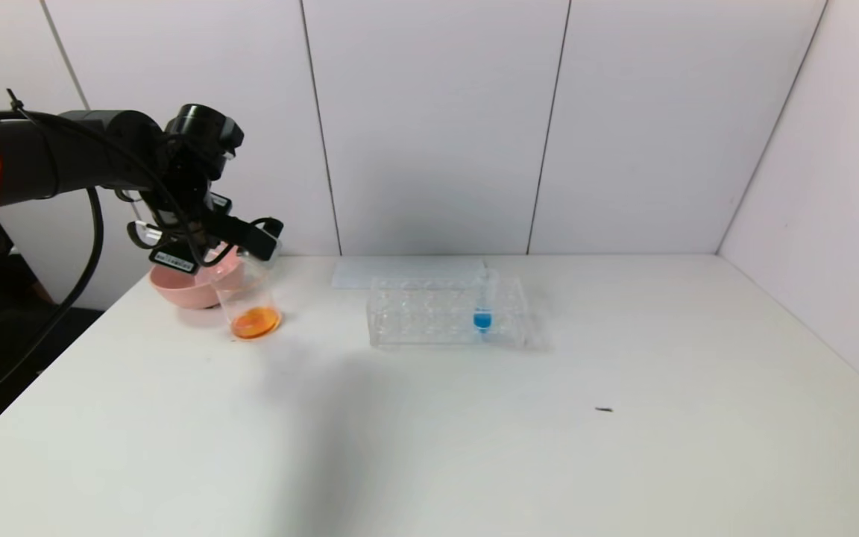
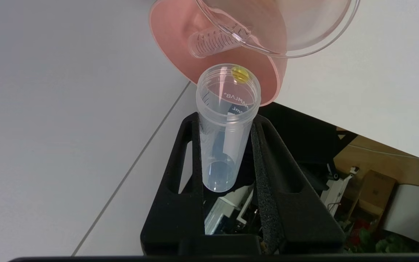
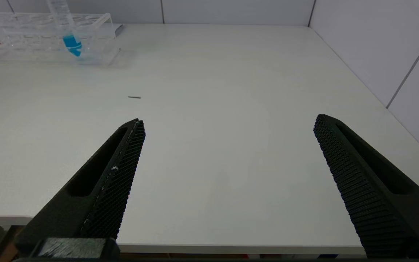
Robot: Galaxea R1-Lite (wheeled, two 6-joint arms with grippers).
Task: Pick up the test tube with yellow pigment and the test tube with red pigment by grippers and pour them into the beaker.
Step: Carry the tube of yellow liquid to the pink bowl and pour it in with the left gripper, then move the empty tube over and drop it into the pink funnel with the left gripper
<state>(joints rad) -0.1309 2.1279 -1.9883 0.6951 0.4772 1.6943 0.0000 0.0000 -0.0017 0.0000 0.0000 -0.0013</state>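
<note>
Now your L gripper (image 2: 227, 153) is clamped on the yellow-pigment tube (image 2: 226, 127), tipped mouth-down over the beaker (image 1: 249, 298) w/ orange liquid. Your R gripper (image 3: 227, 174) hangs wide open over the table (image 3: 231, 91).

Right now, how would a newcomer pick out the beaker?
Start at the white table, far left corner, by the pink bowl. The beaker is the clear cup beside it, under the left gripper; it alone holds orange liquid.

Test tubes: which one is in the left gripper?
The emptied tube with a yellow drop at its rim, clamped in the left gripper. Another empty one lies in the pink bowl; the blue-liquid tube stands racked.
</note>
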